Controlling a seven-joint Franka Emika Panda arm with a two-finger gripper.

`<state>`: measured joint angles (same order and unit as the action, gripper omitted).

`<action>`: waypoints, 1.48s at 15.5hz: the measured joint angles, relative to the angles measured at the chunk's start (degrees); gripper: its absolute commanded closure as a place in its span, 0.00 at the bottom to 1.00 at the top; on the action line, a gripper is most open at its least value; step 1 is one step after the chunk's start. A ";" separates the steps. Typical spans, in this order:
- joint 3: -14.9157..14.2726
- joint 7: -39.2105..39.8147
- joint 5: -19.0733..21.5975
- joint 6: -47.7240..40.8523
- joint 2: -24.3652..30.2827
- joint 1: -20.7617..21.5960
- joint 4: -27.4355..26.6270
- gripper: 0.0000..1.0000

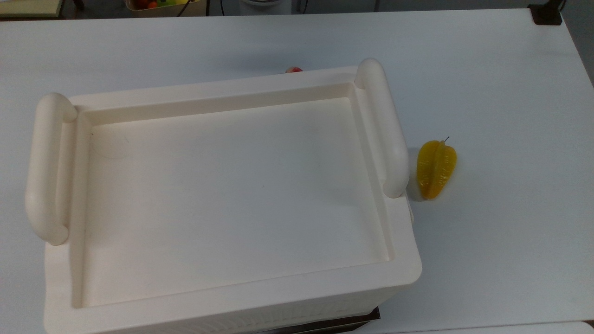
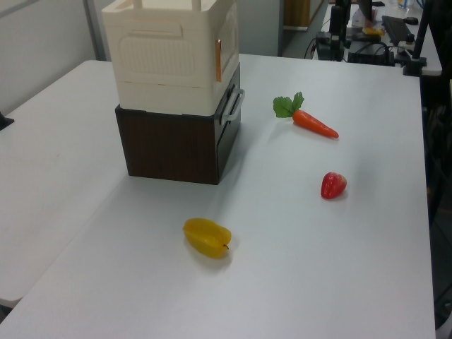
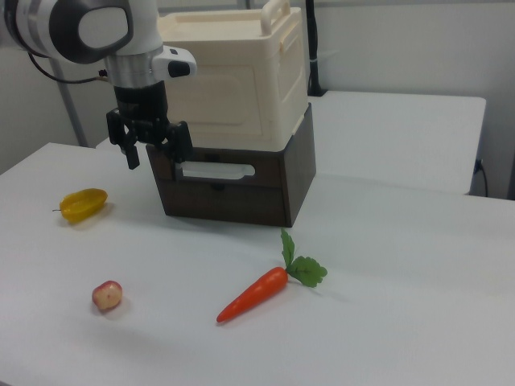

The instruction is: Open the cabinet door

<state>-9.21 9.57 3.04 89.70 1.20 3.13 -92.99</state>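
The arm's gripper (image 3: 153, 151) points straight down, its fingers spread apart.

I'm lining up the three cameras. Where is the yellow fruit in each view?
Top view: the yellow fruit lies right of the cabinet, near its handle.
Left view: the fruit lies bottom centre, in front of the cabinet.
Right view: the fruit lies at left, beside the cabinet.
Shared landmark: the cabinet.

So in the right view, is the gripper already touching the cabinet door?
No. The gripper hangs open in front of the brown drawer unit, below the cream cabinet door.
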 measured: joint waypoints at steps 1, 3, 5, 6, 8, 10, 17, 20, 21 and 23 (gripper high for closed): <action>0.00 0.00 0.00 0.00 0.00 0.00 0.00 0.00; 0.00 0.00 0.00 0.00 0.00 -0.07 0.00 0.00; 0.00 0.00 0.00 0.00 0.00 -0.13 0.00 0.00; 0.00 0.00 0.00 0.00 0.00 -0.14 0.00 0.00; 0.00 -0.02 0.00 0.00 0.00 -0.14 0.00 0.00; 0.00 -0.02 0.00 0.00 0.00 -0.15 0.00 0.00; 0.12 0.02 0.01 0.00 -0.32 -0.12 -0.01 0.00; 0.27 0.24 0.66 2.65 -1.35 0.04 0.01 0.00; 0.34 0.29 1.33 4.55 -1.93 0.15 0.04 0.00; 0.75 0.35 2.75 7.49 -3.12 0.38 0.28 0.00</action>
<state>-8.47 9.91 5.79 97.19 -1.92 3.50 -92.71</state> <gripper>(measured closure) 0.000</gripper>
